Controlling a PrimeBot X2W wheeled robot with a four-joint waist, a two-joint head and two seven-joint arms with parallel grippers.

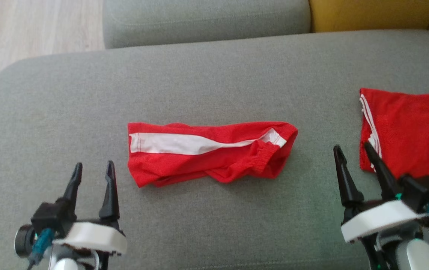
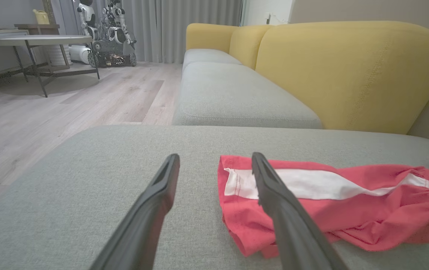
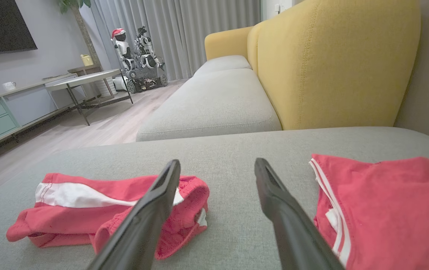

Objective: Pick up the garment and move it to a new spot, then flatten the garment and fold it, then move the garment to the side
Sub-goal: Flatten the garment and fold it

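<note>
Surface: a grey sofa seat cushion (image 1: 214,75), wide and flat, lies under both hands and both pieces of clothing.
Background: a yellow backrest (image 2: 349,75) rises beyond the cushion, ahead and to the right of the hands. A pale wooden floor (image 1: 30,26) runs off beyond the left hand. Far off, another robot (image 2: 111,33) on a wheeled base stands before grey curtains (image 2: 184,26).
Left hand (image 1: 94,163): its two dark fingers stand well apart with nothing between them, just above the cushion and pointing away from the robot.
Right hand (image 1: 351,145): its fingers are spread just as wide and hold nothing, low over the cushion.
Red shorts (image 1: 206,161): they lie in a long, rumpled strip between the two hands, the white side stripe facing up.
Shorts, hem end: it sits just ahead and to the right of the left hand, with bare cushion between them in the head view. In the left wrist view that hand's right finger (image 2: 285,210) crosses in front of it.
Shorts, waistband end: the gathered elastic points toward the right hand, near it and to its left.
Second red garment (image 1: 409,131): it is folded flat with white edging and lies just right of the right hand. In the head view that hand's right finger overlaps its near corner, and I cannot tell whether they touch.
</note>
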